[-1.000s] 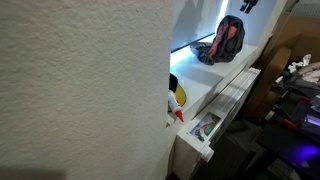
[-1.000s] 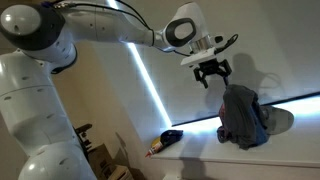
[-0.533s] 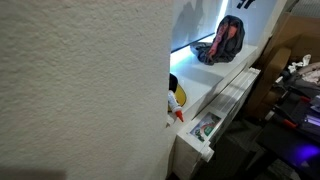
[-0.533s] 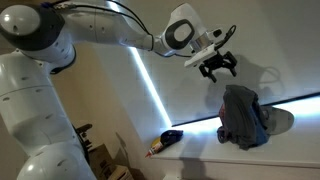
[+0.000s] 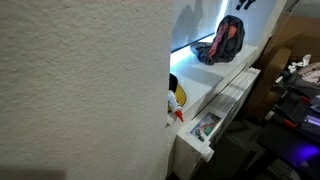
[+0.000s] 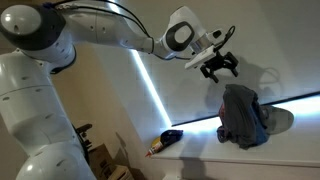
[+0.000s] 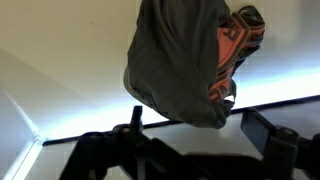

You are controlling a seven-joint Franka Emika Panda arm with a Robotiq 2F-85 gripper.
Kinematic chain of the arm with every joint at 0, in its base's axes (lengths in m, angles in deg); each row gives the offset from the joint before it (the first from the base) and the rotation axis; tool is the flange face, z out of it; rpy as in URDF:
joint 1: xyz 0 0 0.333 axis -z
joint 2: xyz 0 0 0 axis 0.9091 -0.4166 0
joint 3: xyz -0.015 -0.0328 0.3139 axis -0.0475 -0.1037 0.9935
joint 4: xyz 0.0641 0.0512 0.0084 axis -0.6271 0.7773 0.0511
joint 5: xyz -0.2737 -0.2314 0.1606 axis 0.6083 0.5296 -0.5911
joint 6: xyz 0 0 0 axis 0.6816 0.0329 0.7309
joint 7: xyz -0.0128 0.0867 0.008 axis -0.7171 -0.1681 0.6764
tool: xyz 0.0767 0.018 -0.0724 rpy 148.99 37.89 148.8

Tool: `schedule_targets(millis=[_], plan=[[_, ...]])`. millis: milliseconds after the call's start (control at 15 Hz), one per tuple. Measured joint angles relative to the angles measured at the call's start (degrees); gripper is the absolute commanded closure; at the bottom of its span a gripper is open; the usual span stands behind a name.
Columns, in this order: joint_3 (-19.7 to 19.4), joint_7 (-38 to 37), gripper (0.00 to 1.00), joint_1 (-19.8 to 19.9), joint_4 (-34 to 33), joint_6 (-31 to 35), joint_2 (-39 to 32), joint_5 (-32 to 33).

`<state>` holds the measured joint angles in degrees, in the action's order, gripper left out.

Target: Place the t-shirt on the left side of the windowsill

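The t-shirt point(image 6: 243, 117) is a dark grey bundle with a red and black inside. It lies in a heap on the white windowsill point(image 6: 190, 150). It also shows in an exterior view point(image 5: 228, 40) and in the wrist view point(image 7: 185, 55). My gripper point(image 6: 220, 66) hangs in the air above the t-shirt, a little to its left, apart from it. Its fingers are spread and hold nothing. In the wrist view the two fingers point(image 7: 197, 128) stand wide apart below the cloth.
A small dark and yellow object point(image 6: 170, 137) lies on the sill to the left of the t-shirt. A white glue bottle with a red tip and a box point(image 5: 205, 128) sit near a white wall point(image 5: 80, 90). Cluttered equipment point(image 5: 295, 95) stands at the right.
One second ago the gripper was lower and closer to the t-shirt's top. It has risen and shifted slightly right, then held still. The t-shirt has not moved.
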<state>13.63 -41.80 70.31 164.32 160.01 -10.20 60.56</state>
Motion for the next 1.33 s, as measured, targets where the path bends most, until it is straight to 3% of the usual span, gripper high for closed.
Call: schedule_targets(millis=[467,667,933,1133,1333], plan=[[0.6,-0.5,0.00,0.1,0.0,-0.5,0.1,0.2],[0.8,-1.1,0.00,0.3,-0.7,-5.0,-0.2,-0.2],[0.8,-1.2,0.00,0.6,-1.0,-5.7,-0.6,-0.2],[1.2,-2.3,0.00,0.6,0.2,0.6,0.4,1.7],[1.7,-8.4,0.00,0.5,3.0,7.8,2.5,7.1]])
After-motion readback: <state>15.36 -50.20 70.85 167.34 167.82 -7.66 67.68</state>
